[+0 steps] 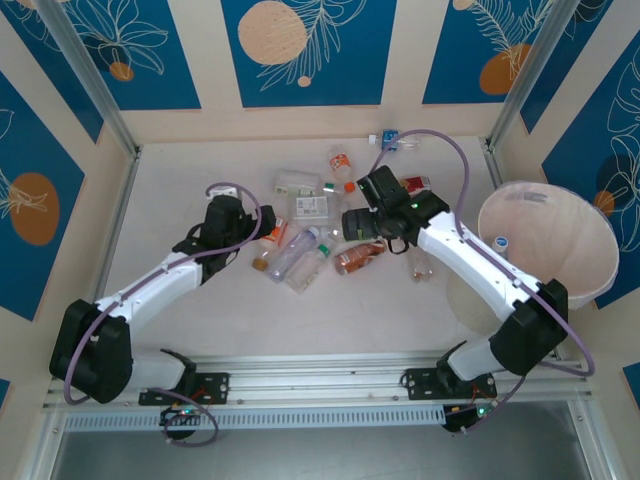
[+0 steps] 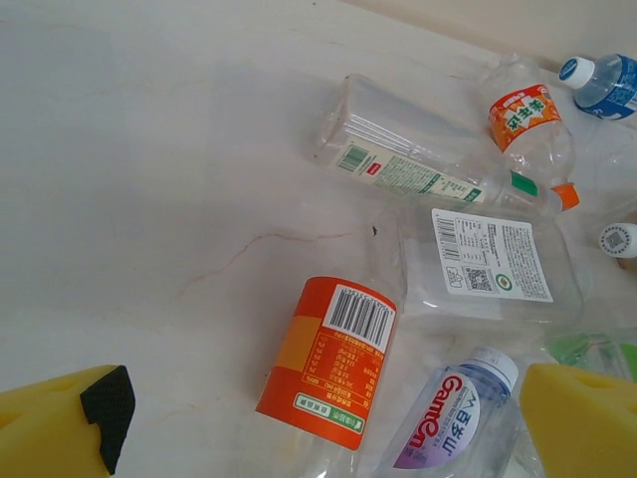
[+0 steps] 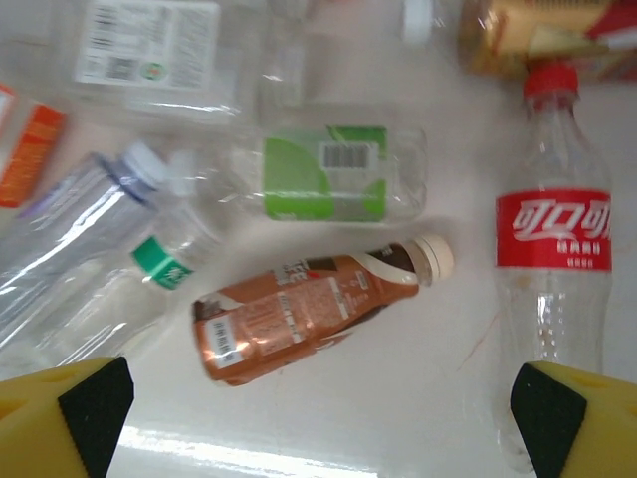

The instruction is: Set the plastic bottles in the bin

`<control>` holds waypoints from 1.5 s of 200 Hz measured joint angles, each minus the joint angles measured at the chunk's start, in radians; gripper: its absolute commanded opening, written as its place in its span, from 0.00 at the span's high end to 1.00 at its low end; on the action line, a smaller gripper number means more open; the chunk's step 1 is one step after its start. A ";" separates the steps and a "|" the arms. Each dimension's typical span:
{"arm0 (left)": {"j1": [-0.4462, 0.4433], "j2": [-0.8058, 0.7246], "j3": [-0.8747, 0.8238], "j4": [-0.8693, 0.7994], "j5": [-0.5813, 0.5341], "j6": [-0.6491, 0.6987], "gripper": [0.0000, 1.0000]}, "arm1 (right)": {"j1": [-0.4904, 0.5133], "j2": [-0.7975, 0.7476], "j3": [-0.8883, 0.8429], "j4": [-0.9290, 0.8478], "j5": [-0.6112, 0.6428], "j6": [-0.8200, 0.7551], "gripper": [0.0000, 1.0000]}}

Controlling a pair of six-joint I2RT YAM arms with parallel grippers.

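Plastic bottles (image 1: 305, 250) lie packed at the table's (image 1: 170, 190) middle, several touching; few gaps to reach into. Below my right gripper (image 3: 318, 413), the brown bottle (image 3: 299, 319) has bare surface along its near side. Left and near edges free. Bin (image 1: 600, 270) at right edge, mouth unblocked.

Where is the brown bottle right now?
The brown bottle lies centre-frame in the right wrist view, below the green-labelled bottle and left of the red-labelled cola bottle.

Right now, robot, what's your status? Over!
Left claw open above orange-labelled clear plastic bottle. Right claw open above brown plastic bottle. Bottles scattered on table; round pale translucent bin unblocked.
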 measured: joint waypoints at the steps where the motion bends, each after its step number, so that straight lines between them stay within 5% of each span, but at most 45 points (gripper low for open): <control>1: 0.000 0.000 0.000 -0.001 0.000 0.000 0.00 | -0.002 0.002 -0.003 0.001 0.002 0.004 0.01; 49: 0.013 0.000 0.000 -0.005 0.009 -0.007 0.00 | -0.152 0.121 -0.053 -0.031 0.093 0.072 0.01; 88: 0.021 0.003 0.000 -0.011 0.020 -0.013 0.00 | -0.212 0.266 -0.025 -0.039 0.153 0.037 0.17; 118: 0.022 0.003 0.000 -0.020 0.028 -0.022 0.00 | -0.240 0.330 0.008 -0.021 0.147 0.018 0.17; 300: 0.029 0.061 0.015 -0.071 0.058 -0.022 0.00 | -0.096 0.360 -0.125 0.136 -0.086 0.317 0.10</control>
